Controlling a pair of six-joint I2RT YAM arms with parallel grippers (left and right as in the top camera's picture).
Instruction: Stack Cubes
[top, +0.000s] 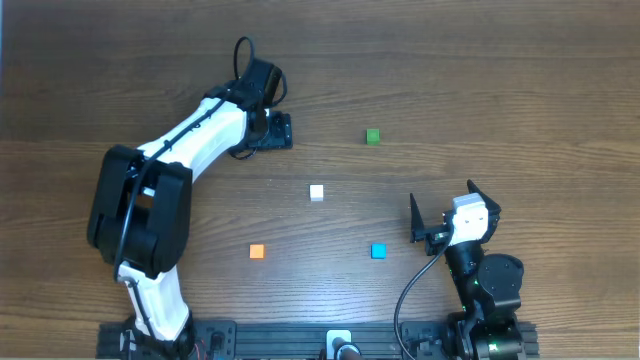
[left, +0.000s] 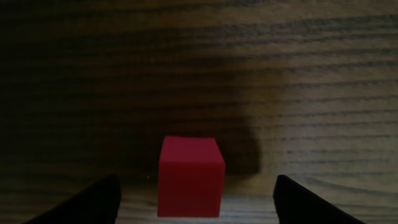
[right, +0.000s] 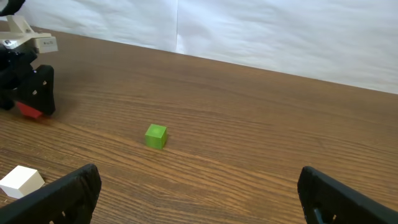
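A red cube (left: 189, 176) sits on the wooden table between the fingers of my left gripper (left: 196, 200), which is open and low around it, with a gap on both sides. From above, that left gripper (top: 272, 131) is at the far left-centre of the table. The right wrist view shows the red cube (right: 28, 110) under the left gripper (right: 31, 93). A green cube (top: 372, 136) lies far right, a white cube (top: 316, 192) mid-table, an orange cube (top: 257, 252) and a blue cube (top: 378, 251) nearer the front. My right gripper (top: 445, 207) stands open near its base, holding nothing.
The green cube (right: 155, 136) and the white cube (right: 22, 180) lie apart ahead of the right gripper (right: 198, 186). A white wall or sheet (right: 280, 37) bounds the table's far edge. Bare wood (top: 520, 100) spreads between the cubes.
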